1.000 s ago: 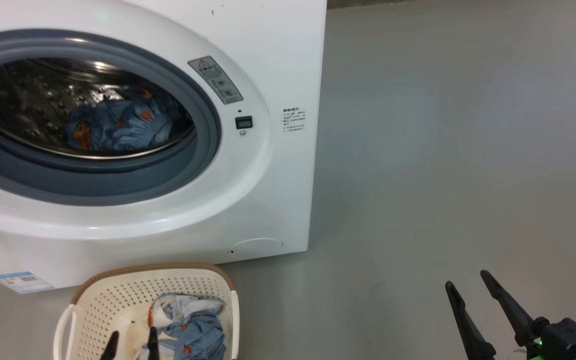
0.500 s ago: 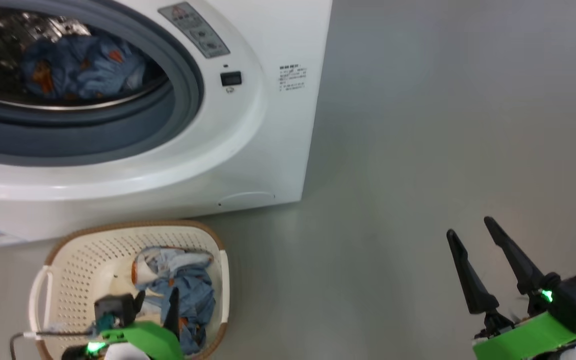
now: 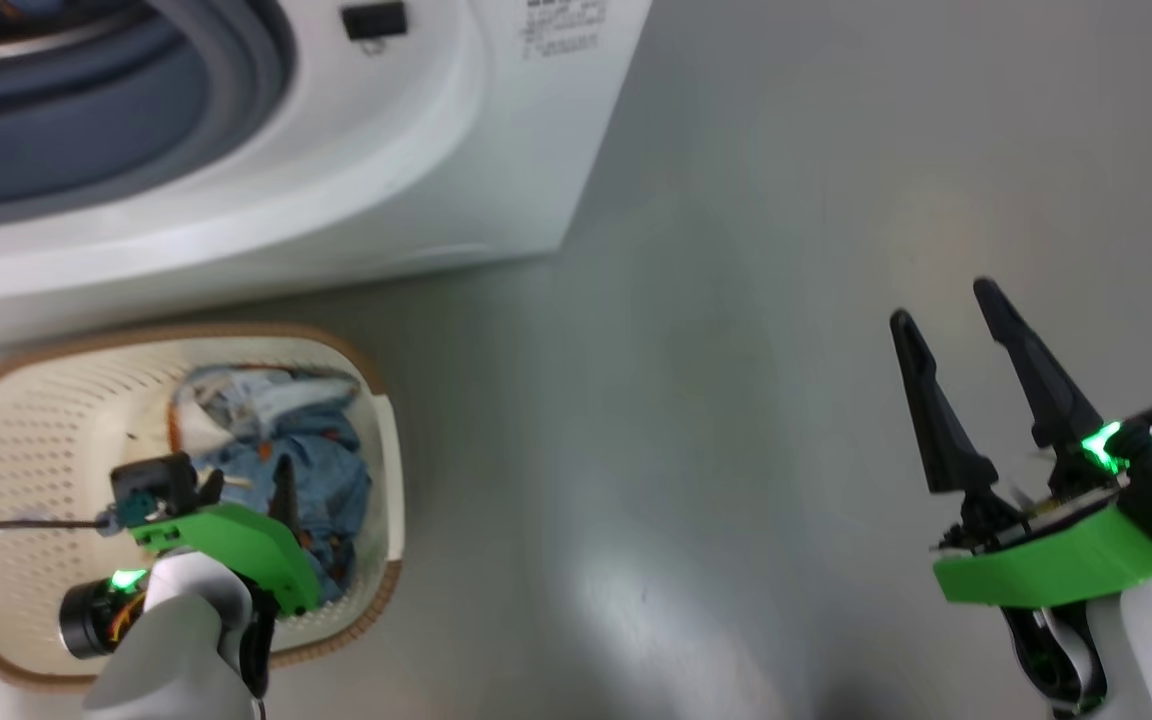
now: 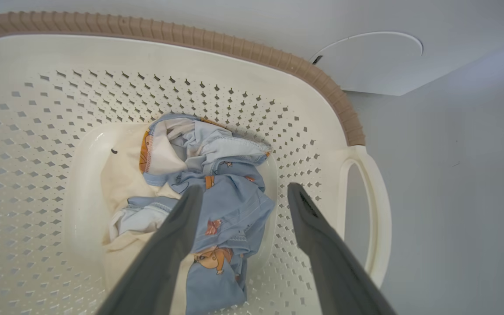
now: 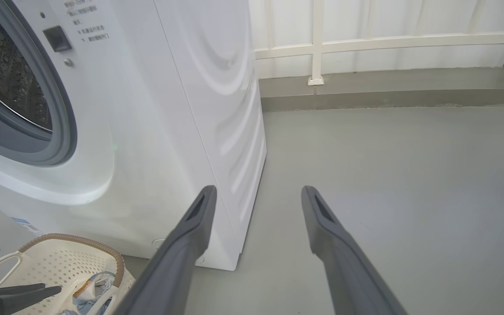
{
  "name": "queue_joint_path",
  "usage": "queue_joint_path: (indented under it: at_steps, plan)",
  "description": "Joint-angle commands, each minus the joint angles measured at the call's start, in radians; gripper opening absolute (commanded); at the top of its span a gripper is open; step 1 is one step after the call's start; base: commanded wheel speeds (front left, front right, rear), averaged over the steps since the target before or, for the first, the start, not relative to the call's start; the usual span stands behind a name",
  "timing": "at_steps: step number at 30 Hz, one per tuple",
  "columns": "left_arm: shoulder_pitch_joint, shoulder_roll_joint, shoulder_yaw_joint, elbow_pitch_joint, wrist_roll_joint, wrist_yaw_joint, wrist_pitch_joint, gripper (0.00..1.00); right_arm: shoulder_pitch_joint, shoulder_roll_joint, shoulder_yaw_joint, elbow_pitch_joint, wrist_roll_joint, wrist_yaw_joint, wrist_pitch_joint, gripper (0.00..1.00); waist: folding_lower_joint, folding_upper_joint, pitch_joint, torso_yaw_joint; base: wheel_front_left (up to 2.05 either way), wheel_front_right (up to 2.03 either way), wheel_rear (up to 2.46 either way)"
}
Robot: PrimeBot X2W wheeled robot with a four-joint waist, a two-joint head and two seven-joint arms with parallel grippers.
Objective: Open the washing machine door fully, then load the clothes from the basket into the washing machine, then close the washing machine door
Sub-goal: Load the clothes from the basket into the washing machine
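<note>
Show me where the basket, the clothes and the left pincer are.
basket (image 4: 352,127), left wrist view, brown rim.
clothes (image 4: 228,173), left wrist view, blue fold.
left pincer (image 4: 244,188), left wrist view, midway between its fingertips.

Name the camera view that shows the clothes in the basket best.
Left wrist view: the clothes lie close up in the basket, print and seams clear. Head view shows them partly behind the left gripper; right wrist view catches a sliver at its lower left.
</note>
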Motion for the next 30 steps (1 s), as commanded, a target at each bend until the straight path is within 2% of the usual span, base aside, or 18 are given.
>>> queue_joint_path:
  at_steps: [1,14,20,30]
  plan:
    - [0.000,0.031,0.028,0.010,-0.009,0.005,-0.010,1.00,-0.003,-0.002,0.026,-0.027,0.009,0.006,-0.005,1.00,-0.0003,0.0000,0.129,-0.060,0.00,0.00,0.00]
    - [-0.091,0.070,0.085,0.066,-0.073,0.060,-0.010,1.00,-0.062,-0.007,0.027,-0.056,0.013,0.006,-0.005,1.00,-0.0003,0.0000,0.302,-0.080,0.00,0.00,0.00]
    - [-0.105,0.076,0.104,0.071,-0.092,0.086,-0.022,1.00,-0.060,-0.017,0.017,-0.075,0.010,0.006,-0.005,1.00,-0.0003,0.0000,0.325,-0.074,0.00,0.00,0.00]
    - [-0.103,0.069,0.122,0.078,-0.121,0.106,-0.029,1.00,-0.048,-0.038,0.008,-0.096,0.002,0.006,-0.005,1.00,-0.0003,0.0000,0.341,-0.065,0.00,0.00,0.00]
